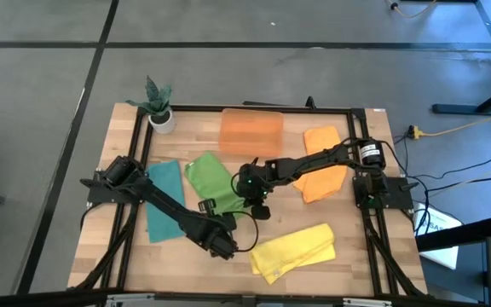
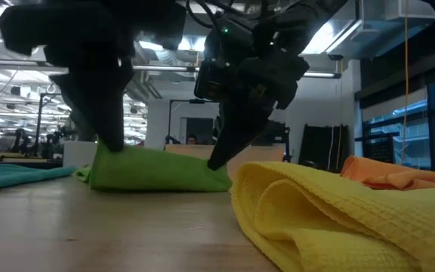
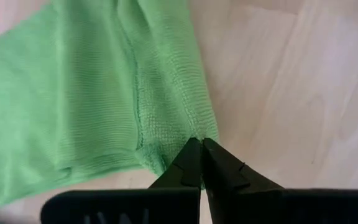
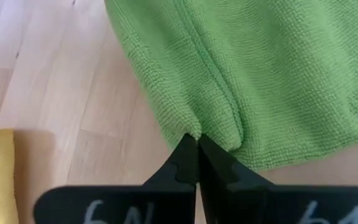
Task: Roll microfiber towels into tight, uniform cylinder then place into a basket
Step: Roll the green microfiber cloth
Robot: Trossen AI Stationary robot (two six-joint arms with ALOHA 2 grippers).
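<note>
Your green towel (image 1: pixel 209 181) lies flat w/ one fold ridge; left gripper (image 3: pixel 199 148) & right gripper (image 4: pixel 197 142) each pinch tight on its edge.

Towel-strewn wooden table (image 1: pixel 356 260)

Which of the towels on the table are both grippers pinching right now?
The green towel, mid-table. The left gripper and right gripper are each shut on its edge; the teal, yellow and orange towels lie untouched.
</note>
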